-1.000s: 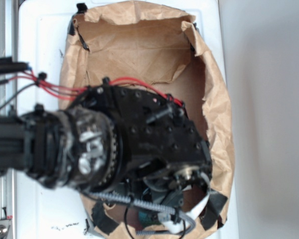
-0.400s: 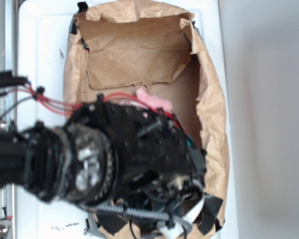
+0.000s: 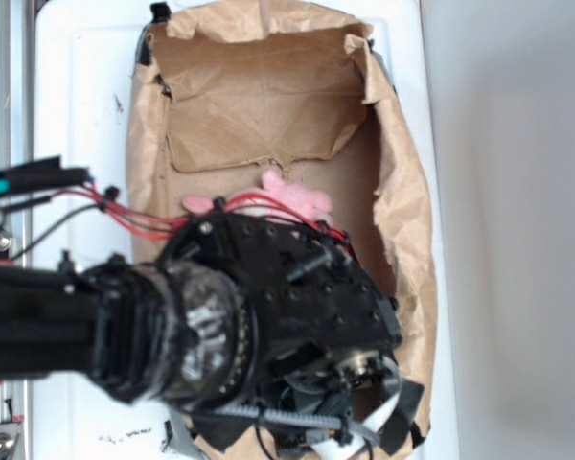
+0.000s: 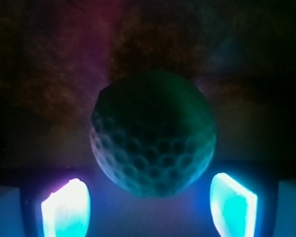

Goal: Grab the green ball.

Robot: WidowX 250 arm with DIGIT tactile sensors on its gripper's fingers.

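green ball (image 4: 153, 133) centred just ahead of tool (image 4: 150, 205), between its glowing fingers (image 4: 66, 207)

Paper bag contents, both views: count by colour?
Green: 1, the green ball, wrist view only, between the gripper fingers.
Pink: 1, the pink plush bunny, partly hidden behind the arm.
Total: 2 visible in the paper bag.

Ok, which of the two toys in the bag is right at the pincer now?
The green ball: dark, round and dimpled, it fills the wrist view between the two glowing fingertips. The pink plush bunny lies further back in the paper bag, beyond the arm.
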